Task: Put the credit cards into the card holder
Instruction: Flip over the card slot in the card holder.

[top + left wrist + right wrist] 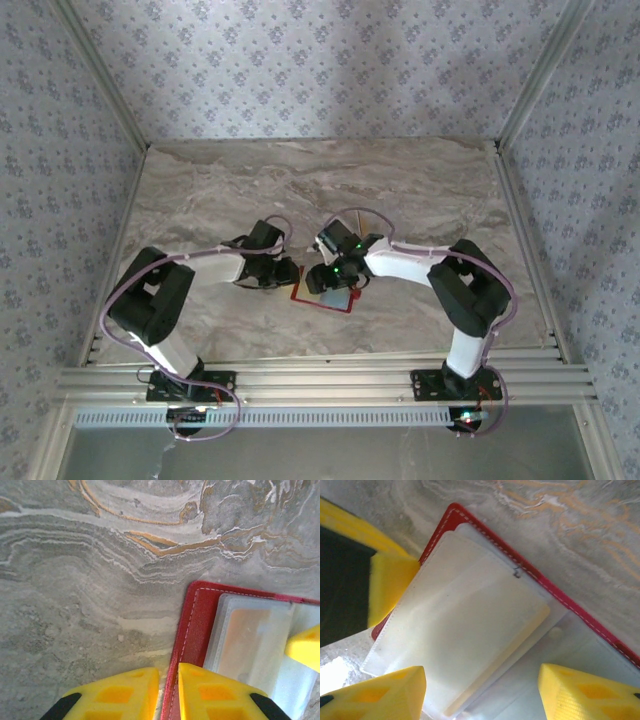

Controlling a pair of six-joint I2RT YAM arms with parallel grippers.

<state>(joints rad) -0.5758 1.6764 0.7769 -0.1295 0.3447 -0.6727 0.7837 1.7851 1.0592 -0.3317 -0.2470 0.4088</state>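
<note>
Your left tool (168,695) is squeezed almost shut and seems to press down the left edge of the red card holder (192,630), to hold it flat and open near the middle of the counter (75,605). Your right tool (480,700) is spread wide over the clear pockets (470,625), where a tan card (245,640) looks tucked inside.

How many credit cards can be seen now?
2: a tan thin card inside a clear plastic sleeve of the open red card holder, and another tan card on the counter behind the right pincer; others may be hidden under the sleeves.

The card holder (192,630) is red with white stitching; the tabletop (75,605) is grey marble veined tan; left pincer (168,672) and right pincer (481,672) have yellow fingers.
</note>
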